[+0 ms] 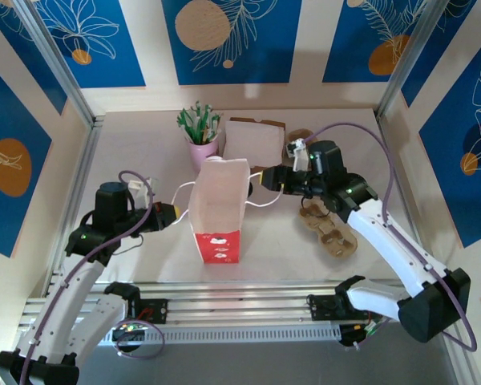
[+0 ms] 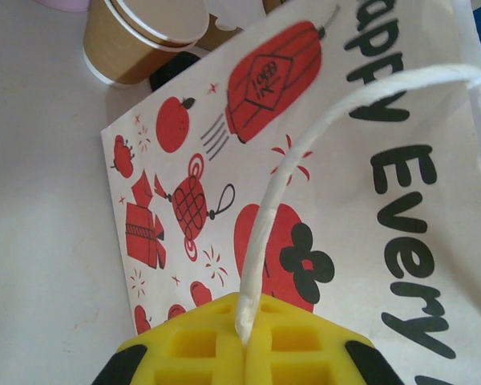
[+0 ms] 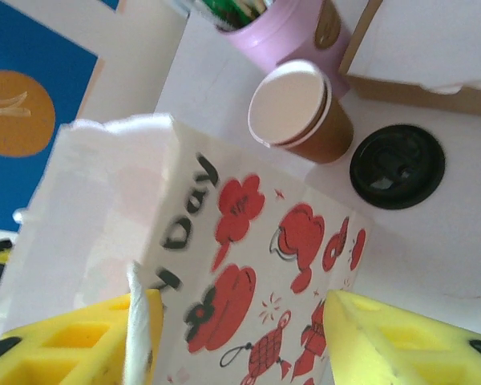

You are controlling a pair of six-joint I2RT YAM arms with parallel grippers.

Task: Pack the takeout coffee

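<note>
Grip: left fingers [image 2: 216, 345] — clamped on bag handle [image 2: 264, 233] | right fingers [image 3: 401, 337] — wide apart | black lid [image 3: 397, 166] beside tan cup [image 3: 301, 112]

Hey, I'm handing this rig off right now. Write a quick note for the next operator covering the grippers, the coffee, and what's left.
Left gripper: shut on one bag handle, holding that side of the paper bag.
Right gripper: open; the other handle lies against one finger, not clamped.
Coffee: the tan cup stands uncovered on the table beyond the bag, with its black lid flat beside it.
Done: bag upright, one handle held.
Left: lid onto the cup, cup into the bag.
</note>
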